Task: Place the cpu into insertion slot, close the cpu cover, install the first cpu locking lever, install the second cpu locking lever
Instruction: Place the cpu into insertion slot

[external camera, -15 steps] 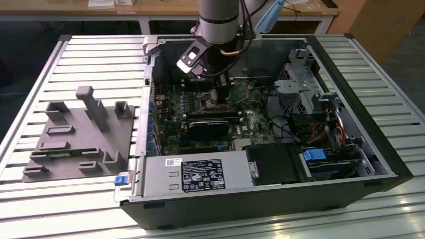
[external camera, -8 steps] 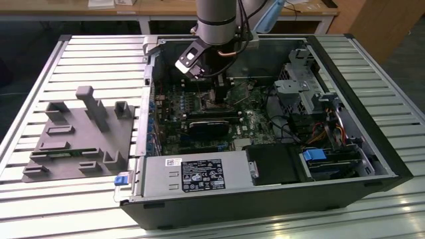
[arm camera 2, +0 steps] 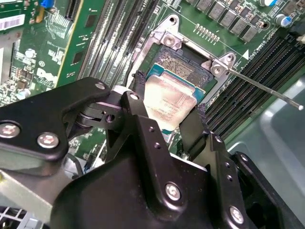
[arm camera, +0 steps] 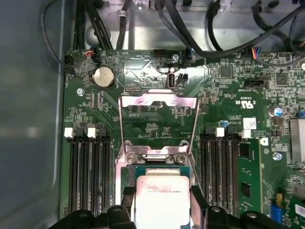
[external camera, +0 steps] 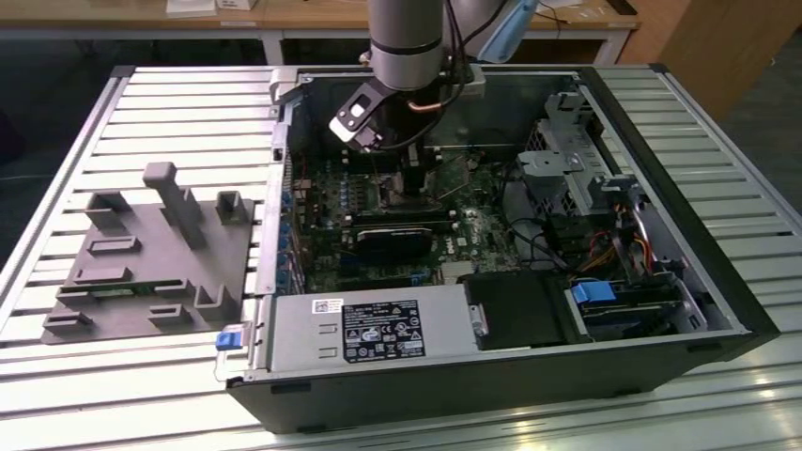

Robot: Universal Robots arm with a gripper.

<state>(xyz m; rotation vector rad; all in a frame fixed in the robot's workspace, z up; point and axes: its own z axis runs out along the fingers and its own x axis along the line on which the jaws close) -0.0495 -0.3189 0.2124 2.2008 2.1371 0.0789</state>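
The cpu (arm camera 2: 167, 101) (arm camera: 162, 198) has a pale silvery top and sits between the black fingers (arm camera 2: 136, 112) of my gripper (arm camera 2: 167, 119) (arm camera: 162, 202), which is shut on its two opposite edges. It hangs tilted just over the insertion slot (arm camera 2: 183, 67) (arm camera: 130, 174), whose dark centre shows beyond the chip. The cpu cover (arm camera: 157, 100) is swung open, its silvery frame standing away from the socket over the board. A thin locking lever (arm camera 2: 267, 88) sticks out free from the socket's corner. In the exterior view my gripper (external camera: 408, 183) reaches down into the open computer case (external camera: 701, 282).
Black memory slots (arm camera: 88, 171) (arm camera: 219, 171) flank the socket on both sides. Cables (arm camera: 224, 43) run along the case wall past the board. A power supply (external camera: 363, 329) and drive cage (external camera: 577, 169) crowd the case. A grey fixture (external camera: 150, 254) lies on the slatted table at the exterior view's left.
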